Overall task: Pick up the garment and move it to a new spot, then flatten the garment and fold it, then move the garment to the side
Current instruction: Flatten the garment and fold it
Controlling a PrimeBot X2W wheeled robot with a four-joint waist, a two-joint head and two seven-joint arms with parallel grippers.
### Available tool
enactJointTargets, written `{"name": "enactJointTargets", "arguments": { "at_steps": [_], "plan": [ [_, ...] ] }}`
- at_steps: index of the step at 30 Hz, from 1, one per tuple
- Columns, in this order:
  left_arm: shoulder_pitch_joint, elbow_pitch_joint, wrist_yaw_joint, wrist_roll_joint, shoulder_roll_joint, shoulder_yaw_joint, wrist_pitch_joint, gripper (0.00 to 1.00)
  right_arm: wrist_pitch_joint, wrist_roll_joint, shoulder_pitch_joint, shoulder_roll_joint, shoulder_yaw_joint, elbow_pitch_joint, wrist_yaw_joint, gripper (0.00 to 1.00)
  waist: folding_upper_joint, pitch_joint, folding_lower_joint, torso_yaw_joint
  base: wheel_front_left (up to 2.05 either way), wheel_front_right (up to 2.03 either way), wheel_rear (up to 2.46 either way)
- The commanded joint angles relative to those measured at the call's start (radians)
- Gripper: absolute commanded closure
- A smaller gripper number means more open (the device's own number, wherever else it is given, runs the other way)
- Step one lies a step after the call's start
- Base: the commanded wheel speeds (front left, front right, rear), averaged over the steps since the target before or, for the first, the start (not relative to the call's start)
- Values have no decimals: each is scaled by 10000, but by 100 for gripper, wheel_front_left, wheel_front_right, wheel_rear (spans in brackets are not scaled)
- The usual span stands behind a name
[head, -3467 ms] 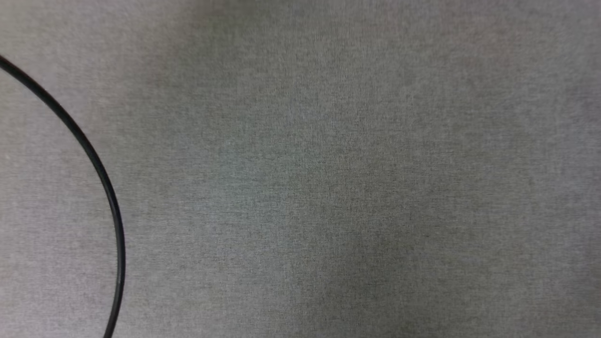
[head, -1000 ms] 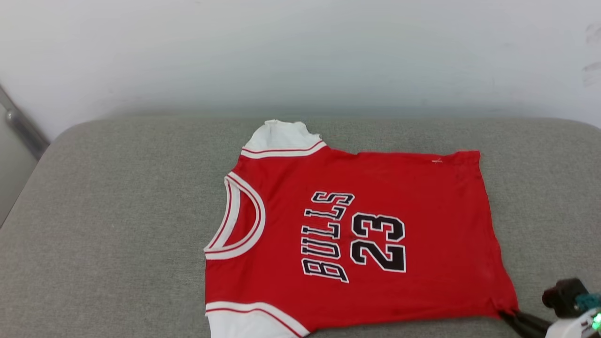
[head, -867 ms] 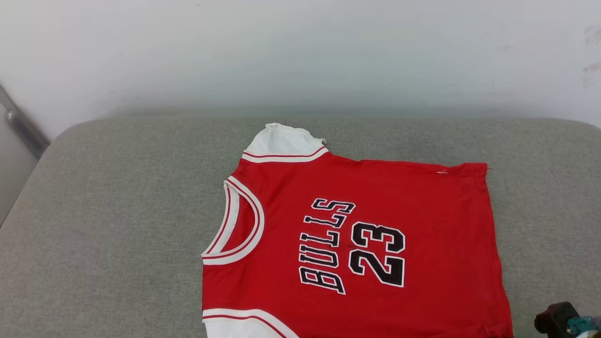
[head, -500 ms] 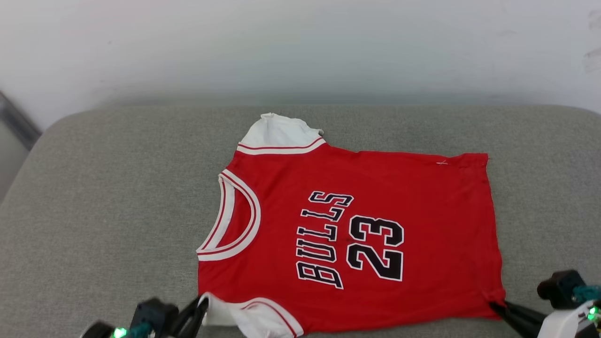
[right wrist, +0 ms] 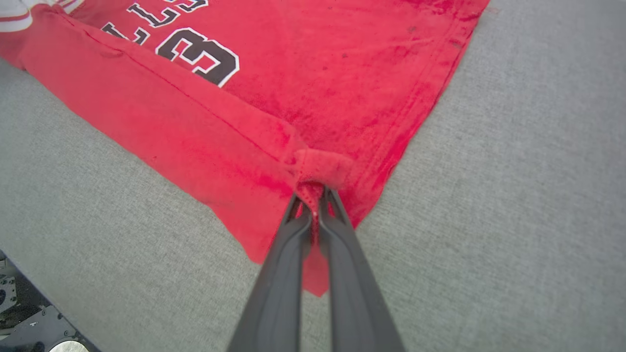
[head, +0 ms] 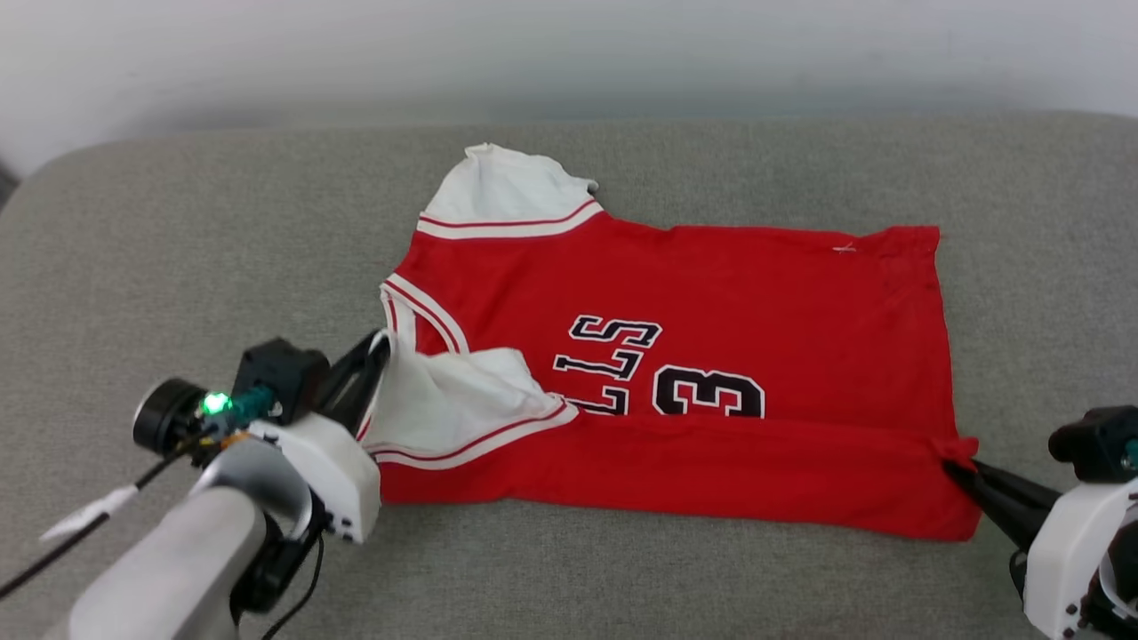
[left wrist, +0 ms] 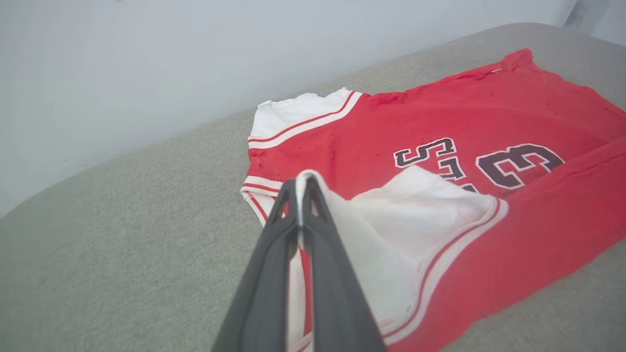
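On a grey cushion (head: 178,222), the left gripper (head: 380,342) pinches the near white sleeve (head: 444,400) of a red shirt (head: 756,293) and the right gripper (head: 958,468) its hem corner, a near strip laid over the number. If one arm outruns the other, the fold likely skews; a thin pinch may slip. Farther back, the crumpled far sleeve (head: 502,191) could bunch up near the wall (head: 569,44).

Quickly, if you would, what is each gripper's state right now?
Left gripper: shut on the garment, at its white sleeve.
Right gripper: shut on the garment, at a hem corner.
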Motion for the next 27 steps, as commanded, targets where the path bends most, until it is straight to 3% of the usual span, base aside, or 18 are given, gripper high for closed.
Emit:
{"name": "enactJointTargets", "arguments": {
  "at_steps": [1, 12, 22, 23, 24, 25, 27],
  "plan": [
    [-320, 338, -128, -55, -158, 63, -86, 100, 113, 17, -184, 154, -141, 29, -8, 100, -1, 301, -1, -112, 0, 0, 0],
    [-1569, 3788, -1251, -101, -1068, -285, -390, 100, 1079, -495, -1370, 1188, 178, 1069, -8, 100, -1, 1266, -1, -403, 0, 0, 0],
    [-1886, 5772, -1948, -477, -1765, -408, -679, 100, 1291, -451, -1600, 1495, 773, 1709, -8, 100, -1, 1167, -1, -276, 0, 0, 0],
    [-1937, 5906, -1985, -480, -1796, -440, -678, 60, 1267, -441, -1596, 1477, 767, 1698, -8, 89, -1, 1081, -1, -258, 0, 0, 0],
    [-2028, 6015, -2026, -422, -1801, -465, -754, 0, 1236, -470, -1590, 1448, 750, 1667, -6, 56, -1, 990, -1, -239, 0, 0, 0],
    [-2130, 6083, -2024, -424, -1850, -467, -763, 0, 1146, -527, -1593, 1413, 691, 1628, -6, 0, -1, 884, -1, -217, 0, 0, 0],
    [-2256, 6183, -2121, -434, -1803, -522, -694, 0, 1084, -467, -1521, 1406, 561, 1521, -6, 0, -1, 666, -1, -169, 0, 0, 0]
  ]
}}
